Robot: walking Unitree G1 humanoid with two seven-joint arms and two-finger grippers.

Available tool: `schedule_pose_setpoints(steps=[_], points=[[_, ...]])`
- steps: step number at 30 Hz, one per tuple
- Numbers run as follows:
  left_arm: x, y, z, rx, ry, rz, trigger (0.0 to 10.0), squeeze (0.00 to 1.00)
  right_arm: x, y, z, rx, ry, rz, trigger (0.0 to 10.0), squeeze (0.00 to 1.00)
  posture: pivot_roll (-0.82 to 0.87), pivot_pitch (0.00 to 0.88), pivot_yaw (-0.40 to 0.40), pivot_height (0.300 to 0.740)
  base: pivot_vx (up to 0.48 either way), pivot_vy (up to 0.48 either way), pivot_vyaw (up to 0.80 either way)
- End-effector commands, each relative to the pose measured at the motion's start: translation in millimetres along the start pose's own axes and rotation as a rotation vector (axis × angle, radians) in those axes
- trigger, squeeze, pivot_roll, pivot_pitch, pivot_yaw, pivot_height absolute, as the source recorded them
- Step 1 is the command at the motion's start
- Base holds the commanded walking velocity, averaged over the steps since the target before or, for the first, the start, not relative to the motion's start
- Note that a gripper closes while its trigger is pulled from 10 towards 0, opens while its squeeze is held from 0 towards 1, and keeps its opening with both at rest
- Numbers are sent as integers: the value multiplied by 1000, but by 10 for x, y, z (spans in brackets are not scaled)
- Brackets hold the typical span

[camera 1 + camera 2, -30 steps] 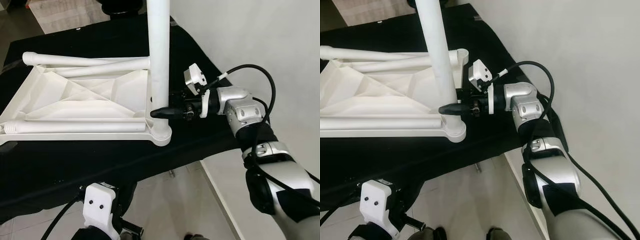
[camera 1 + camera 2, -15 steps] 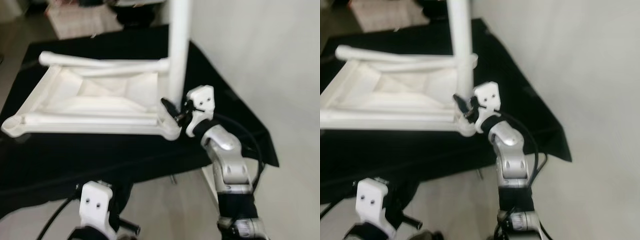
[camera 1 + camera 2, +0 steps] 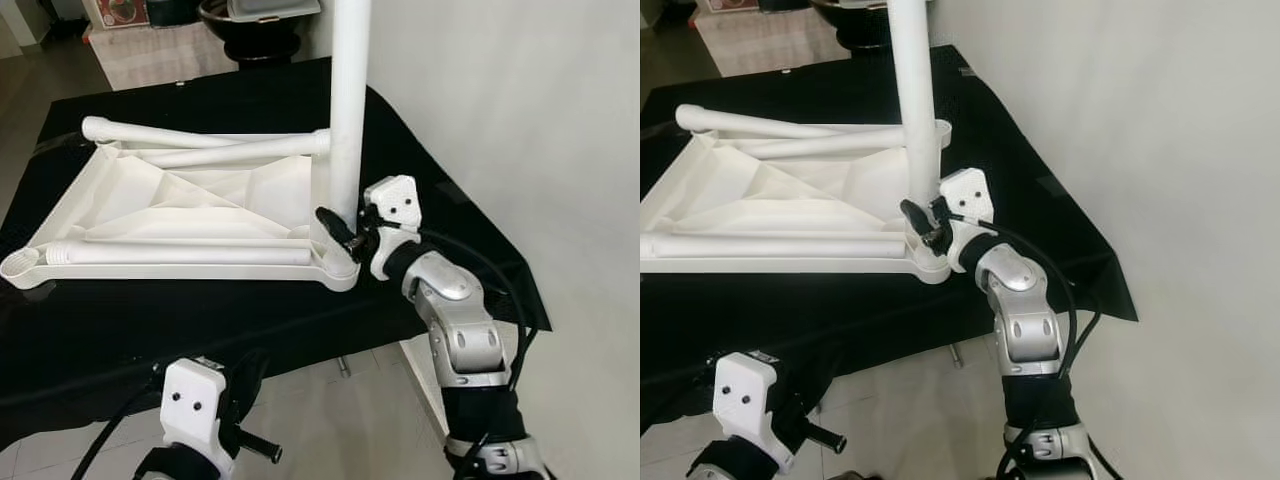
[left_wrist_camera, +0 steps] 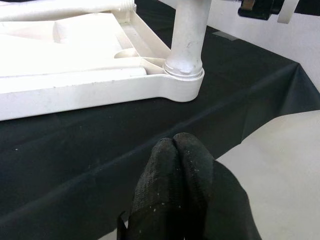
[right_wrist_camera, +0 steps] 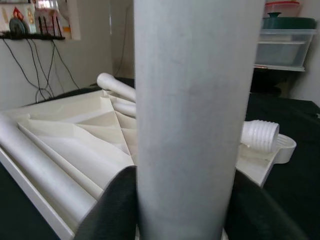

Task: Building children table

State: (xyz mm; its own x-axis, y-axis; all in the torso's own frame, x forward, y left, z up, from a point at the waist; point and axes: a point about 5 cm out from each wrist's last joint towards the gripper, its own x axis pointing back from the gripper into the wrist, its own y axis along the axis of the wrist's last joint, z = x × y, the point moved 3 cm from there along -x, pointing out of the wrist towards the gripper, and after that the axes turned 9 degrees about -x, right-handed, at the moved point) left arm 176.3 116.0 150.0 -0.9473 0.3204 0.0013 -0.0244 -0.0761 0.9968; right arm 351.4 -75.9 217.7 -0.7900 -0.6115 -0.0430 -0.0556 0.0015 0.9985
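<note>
A white plastic table top [image 3: 180, 200] lies upside down on a black cloth. One white leg [image 3: 347, 120] stands upright in its near right corner socket [image 4: 184, 80]. My right gripper [image 3: 335, 222] is shut on this leg just above the socket, with a black finger [image 5: 112, 210] on each side of it. Three loose legs lie on the underside: one along the near edge [image 3: 180, 255] and two at the far edge [image 3: 200, 150]. My left gripper [image 4: 175, 150] hangs shut and holds nothing, low in front of the table's near edge.
The black-draped surface [image 3: 200, 320] ends at a near edge above a tiled floor [image 3: 330, 420]. A white wall [image 3: 500, 120] runs close along the right side. A dark round object [image 3: 250, 15] and plastic storage boxes [image 5: 287, 42] stand beyond the far end.
My right wrist has turned around the upright leg while gripping it: the forearm that reached in from the right now rises from below. The head view has pulled back.
</note>
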Motion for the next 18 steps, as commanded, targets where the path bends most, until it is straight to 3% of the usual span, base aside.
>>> schedule_pose_setpoints(steps=[1, 5, 6, 7, 8, 9, 10, 11, 12, 13, 18], points=[[9, -50, -14, 11, 0, 19, 10000, 0, -27, -6, 53, -8, 52, 13, 10000, 1000, 27, 158, 2, 740, 0, 0, 0], [9, -46, -20, 13, -1, 18, 10000, 0, -66, 71, 39, 10, 125, -7, 10000, 1000, 29, 159, 2, 740, 0, 0, 0], [10, -42, -26, 15, -1, 17, 10000, 0, -102, 123, 45, 7, 259, -11, 10000, 1000, 32, 164, -2, 740, 0, 0, 0], [10, -42, -26, 15, -1, 17, 10000, 0, -102, 123, 45, 7, 259, -11, 10000, 1000, 32, 164, -2, 740, 0, 0, 0], [12, -37, -31, 17, -1, 15, 10000, 0, -119, 160, 41, 14, 376, -14, 10000, 1000, 34, 164, -2, 740, 0, 0, 0], [12, -37, -31, 17, -1, 15, 10000, 0, -119, 160, 41, 14, 376, -14, 10000, 1000, 34, 164, -2, 740, 0, 0, 0], [16, -34, -36, 18, 0, 15, 10000, 0, -118, 181, 55, 19, 508, 3, 10000, 1000, 40, 167, -3, 740, 0, 0, 0], [16, -34, -36, 18, 0, 15, 10000, 0, -118, 181, 55, 19, 508, 3, 10000, 1000, 40, 167, -3, 740, 0, 0, 0], [20, -29, -40, 19, 0, 15, 10000, 0, -114, 206, 60, 27, 597, 13, 10000, 824, 43, 170, -3, 740, 0, 0, 0], [26, -25, -43, 20, 1, 15, 10000, 0, -122, 234, 61, 28, 666, 29, 10000, 0, 46, 173, -3, 740, 0, 0, 0], [36, -21, -48, 21, 1, 16, 10000, 0, -171, 304, 41, 33, 729, 52, 10000, 0, 50, 177, -4, 740, 0, 0, 0]])
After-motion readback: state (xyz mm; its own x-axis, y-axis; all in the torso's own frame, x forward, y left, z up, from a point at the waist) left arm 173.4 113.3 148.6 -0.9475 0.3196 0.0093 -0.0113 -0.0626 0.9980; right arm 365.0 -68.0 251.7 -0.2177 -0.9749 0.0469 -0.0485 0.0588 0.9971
